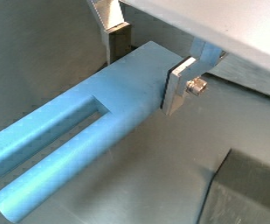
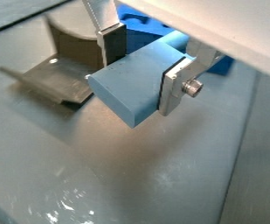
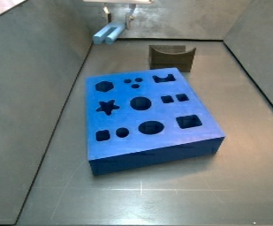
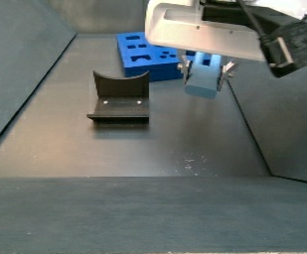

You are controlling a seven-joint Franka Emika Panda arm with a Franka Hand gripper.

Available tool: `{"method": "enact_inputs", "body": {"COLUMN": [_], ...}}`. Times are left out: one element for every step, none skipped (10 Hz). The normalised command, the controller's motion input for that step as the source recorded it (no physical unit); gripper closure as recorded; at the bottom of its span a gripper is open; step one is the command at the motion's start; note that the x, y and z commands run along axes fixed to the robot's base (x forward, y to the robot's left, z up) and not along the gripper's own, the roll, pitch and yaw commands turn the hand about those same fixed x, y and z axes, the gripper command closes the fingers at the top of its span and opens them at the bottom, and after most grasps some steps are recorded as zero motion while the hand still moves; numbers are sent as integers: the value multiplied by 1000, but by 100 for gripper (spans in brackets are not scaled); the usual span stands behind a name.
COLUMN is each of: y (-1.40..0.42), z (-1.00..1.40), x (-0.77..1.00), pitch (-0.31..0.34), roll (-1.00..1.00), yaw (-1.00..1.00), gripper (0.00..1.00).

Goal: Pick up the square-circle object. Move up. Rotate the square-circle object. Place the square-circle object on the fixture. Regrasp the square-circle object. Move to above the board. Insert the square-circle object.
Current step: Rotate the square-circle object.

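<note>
One piece held: light grey-blue elongated square-circle object [image 1: 90, 131], clamped near its square end, clear of the floor.
Fingers [image 2: 178, 80]: flat silver plates of the gripper [image 4: 207, 71] closed against the peg's flat sides, likely to stop twisting.
Fixture [image 4: 118, 97]: dark brown notched bracket, apart from the peg, notch up to receive it.
Board [image 3: 150, 117]: bright blue slab with dark cutouts, untouched; insertion not yet begun.
</note>
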Motion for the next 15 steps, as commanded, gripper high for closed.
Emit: {"method": "enact_inputs", "body": {"y": [32,26,23,22,20,19,18,18,18,18,18,18,18,18,18], "z": [-4,0,3,4,5,6,7,7,8,8,8,8,8,8,8], "x": [-14,-6,-1,0,2,3,4,4,4,5,5,5,5,5,5], "pitch": [-2,-3,-3,-3,-3,-3,-3,-3,-4,-4,-4,-4,-4,-4,-4], "roll": [-5,-6,-6,-6,-6,-6,-6,-6,-7,-7,-7,-7,-8,-8,-8], "yaw": [-1000,-1000,-1000,-1000,-1000,-1000,-1000,-1000,-1000,-1000,-1000,-1000,-1000,-1000,-1000], "gripper": [100,100,100,100,100,100,100,100,100,100,100,100,100,100,100]}}
